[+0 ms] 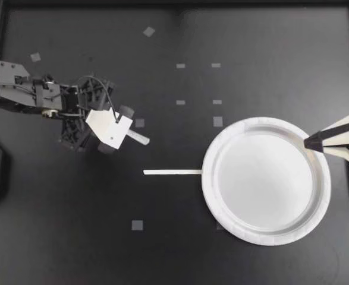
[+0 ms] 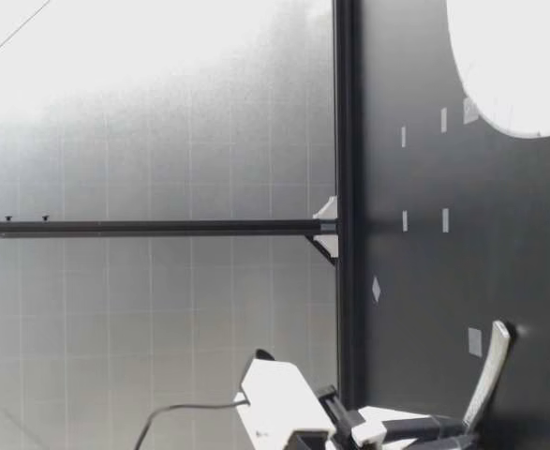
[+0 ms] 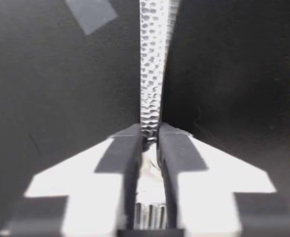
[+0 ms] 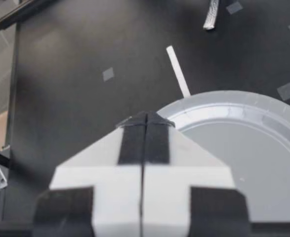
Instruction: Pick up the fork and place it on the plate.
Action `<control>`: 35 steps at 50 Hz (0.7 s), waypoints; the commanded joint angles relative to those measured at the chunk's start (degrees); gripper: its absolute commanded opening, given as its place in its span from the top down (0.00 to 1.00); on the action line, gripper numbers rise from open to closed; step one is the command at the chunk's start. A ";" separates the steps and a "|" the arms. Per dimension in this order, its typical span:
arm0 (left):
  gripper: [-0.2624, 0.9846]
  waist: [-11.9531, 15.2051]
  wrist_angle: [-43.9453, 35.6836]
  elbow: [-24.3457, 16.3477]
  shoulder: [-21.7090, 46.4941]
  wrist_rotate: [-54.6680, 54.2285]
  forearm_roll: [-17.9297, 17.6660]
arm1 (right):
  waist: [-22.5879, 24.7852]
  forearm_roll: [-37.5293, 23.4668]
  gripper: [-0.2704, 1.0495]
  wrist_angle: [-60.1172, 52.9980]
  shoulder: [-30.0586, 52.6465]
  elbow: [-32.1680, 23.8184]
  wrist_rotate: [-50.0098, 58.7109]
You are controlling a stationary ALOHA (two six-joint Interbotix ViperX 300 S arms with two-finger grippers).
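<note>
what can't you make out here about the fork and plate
Gripped end of the fork: top view, under my left gripper; left wrist view, blurred between the jaws.
Its far end: left wrist view, cut off by the edge.
The plate: low view, mostly cut off by the edge.

I've got a black table [image 1: 263, 53] with a thin white strip [image 1: 172, 172] lying flat and horizontal just below frame centre. Small grey tape squares [image 1: 137, 225] sit at lower centre, upper left, top centre, and in a cluster above centre. A black frame rail [image 1: 174, 3] runs along the top edge.
</note>
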 commanded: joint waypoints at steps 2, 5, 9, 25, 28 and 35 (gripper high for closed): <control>0.78 0.97 1.32 -2.02 -4.22 -0.35 0.09 | -0.26 0.09 0.82 -1.93 0.35 -0.88 -0.53; 0.78 1.05 1.85 -2.72 -6.68 -0.53 0.09 | -0.18 -0.53 0.82 -2.81 0.35 -1.14 -0.88; 0.78 0.44 1.49 -3.60 -10.02 -1.14 0.09 | -0.26 -1.93 0.82 -2.81 0.44 -1.14 -1.67; 0.78 -8.17 -22.41 -4.22 -13.45 0.70 5.45 | -0.26 -10.81 0.82 -7.21 2.20 -1.67 -10.99; 0.78 -8.96 -25.75 -4.83 -12.66 1.85 6.94 | -0.26 -10.90 0.82 -9.58 2.99 -1.49 -12.04; 0.78 -9.49 -37.88 -5.54 -11.60 11.34 10.55 | -0.26 -12.13 0.80 -15.29 6.50 -1.41 -15.56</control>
